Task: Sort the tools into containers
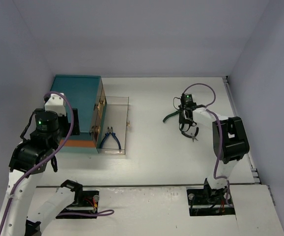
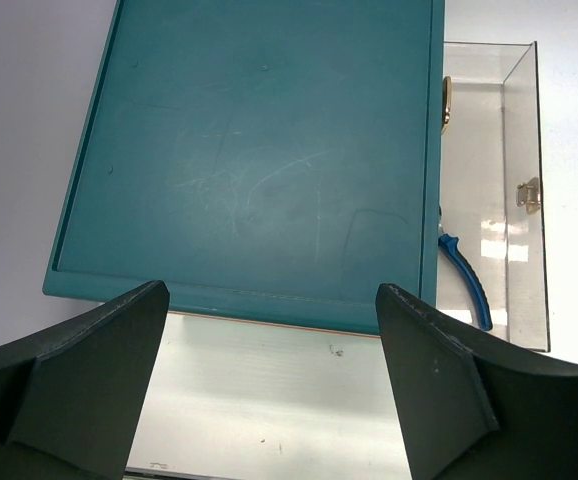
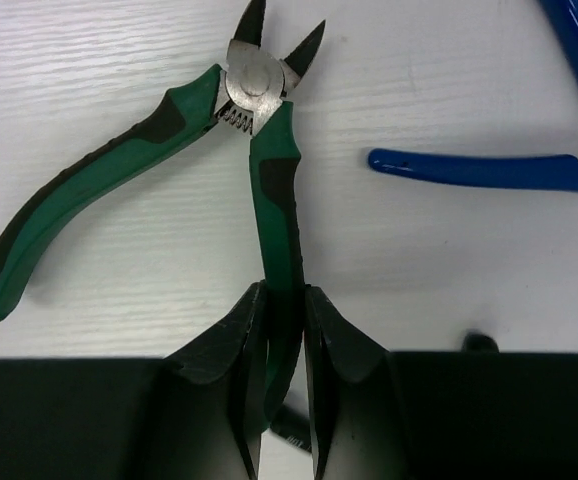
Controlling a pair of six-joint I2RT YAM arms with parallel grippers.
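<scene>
Tools in this job belong in the clear drawers of the teal chest, which sits on the left of the table with one drawer pulled out and a pair of blue-handled pliers lying in it. My left gripper hangs over the chest's lid, fingers spread wide with nothing between them. If I dropped it carelessly from here it could knock the lid or nudge the whole chest, and the drawer with it. Well apart, on the right of the table, my right gripper is closed on the green-handled pliers, and that is my main worry. I hold only one handle, low down near its end, while the other handle is splayed far out to the side. On a lift I expect the heavy head to swing or sag around my pads, and the smooth grip could slide out. The splayed handle could also catch the drawer's rim on the way in. A blue-handled tool lies just beside my fingers, and a twisting lift might drag it along. I can read no writing: no brand shows on the pliers, the chest, the drawer or its small brass knob.
</scene>
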